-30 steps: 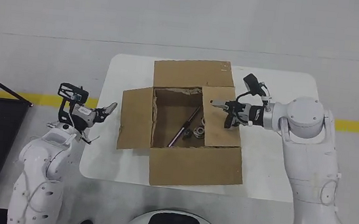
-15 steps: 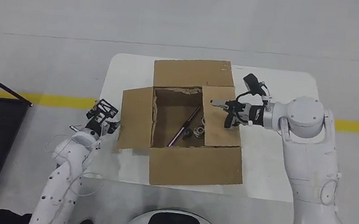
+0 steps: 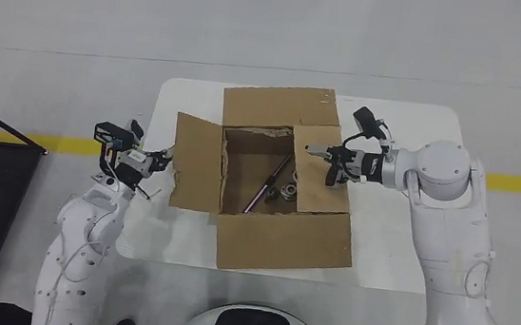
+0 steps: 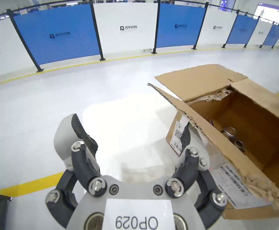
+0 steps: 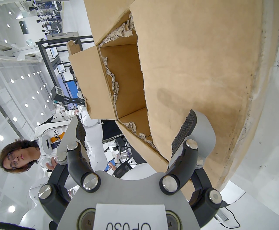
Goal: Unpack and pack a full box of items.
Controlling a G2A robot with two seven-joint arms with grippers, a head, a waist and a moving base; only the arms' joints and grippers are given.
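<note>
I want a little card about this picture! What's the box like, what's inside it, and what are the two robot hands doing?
box: cardboard, four flaps open, on the white table
inside: a long thin rod and some metal rings
left gripper: jaws open, beside the flap on its side of the box
right gripper: jaws open, over the opposite flap

A brown cardboard box [image 3: 245, 175] is sitting open on the white table [image 3: 394, 253], its flaps showing torn edges. The far and near flaps are lying spread outward, the left one is tilting up, and the right one is leaning in over the opening. Inside, a thin dark rod [image 3: 271, 185] is lying slantwise beside some metal rings [image 3: 288, 192]. White labels [image 4: 179, 135] are sticking to the left wall.
</note>
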